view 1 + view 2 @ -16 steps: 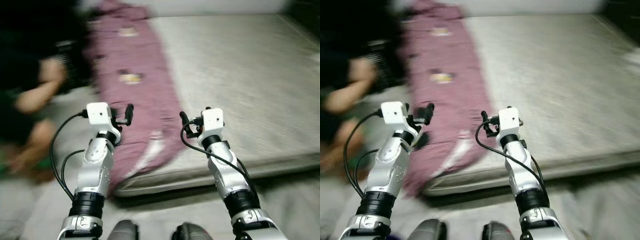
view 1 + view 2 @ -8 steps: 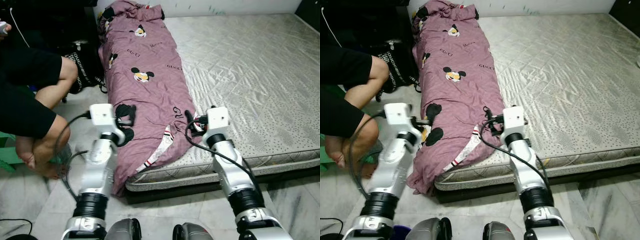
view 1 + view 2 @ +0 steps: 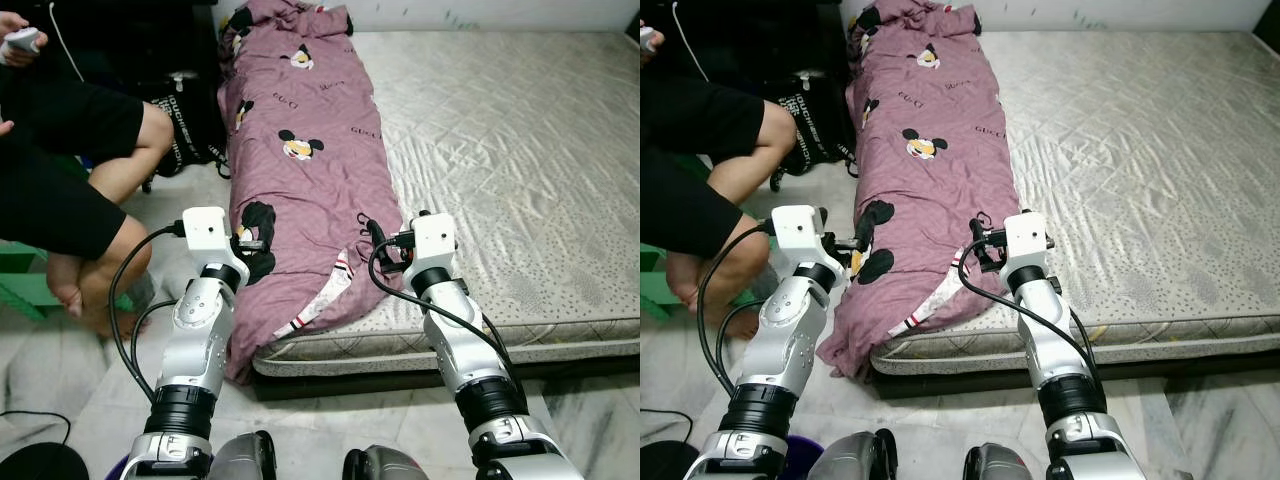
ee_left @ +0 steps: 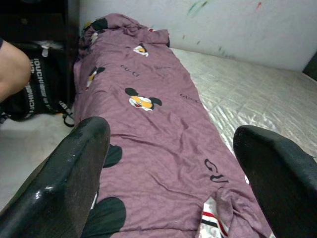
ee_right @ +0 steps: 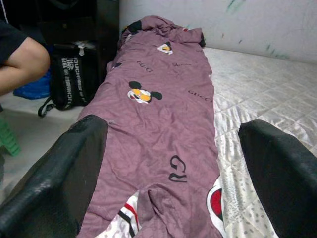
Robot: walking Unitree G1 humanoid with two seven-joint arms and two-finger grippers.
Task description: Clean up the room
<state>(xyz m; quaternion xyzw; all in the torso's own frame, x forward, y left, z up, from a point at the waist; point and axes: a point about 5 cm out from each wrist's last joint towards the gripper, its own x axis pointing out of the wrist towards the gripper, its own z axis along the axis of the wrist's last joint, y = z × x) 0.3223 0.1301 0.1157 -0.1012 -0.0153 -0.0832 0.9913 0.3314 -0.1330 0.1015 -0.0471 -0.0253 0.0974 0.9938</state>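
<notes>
**Blanket along the mattress's left edge, both grippers held open over it**

Your purple blanket (image 3: pixel 300 170), printed with cartoon mouse heads, lies in a long strip down the left side of the mattress (image 3: pixel 500 150), running from the wall at the far end to the near corner. Its near end spills over the mattress's left edge and hangs down to the tiled floor (image 3: pixel 320 430), with a striped inner lining turned out near the corner. The rest of the mattress, to the right of the blanket, is bare quilted fabric out to its right and near edges.

Your left gripper (image 3: pixel 255 238) hovers over the blanket's near left edge, fingers (image 4: pixel 69 178) spread wide and holding nothing. Your right gripper (image 3: pixel 380 245) hovers over the blanket's near right edge, its fingers (image 5: pixel 64 173) likewise spread apart and empty.

On your left, a person (image 3: pixel 70 150) in black sits crouched just beside the mattress, knees and bare feet close to your left arm, so that side is tight. A black bag (image 3: pixel 190 115) with white lettering stands on the floor between the person and the blanket; you cannot tell what it holds. Tiled floor runs along the near side of the mattress.
</notes>
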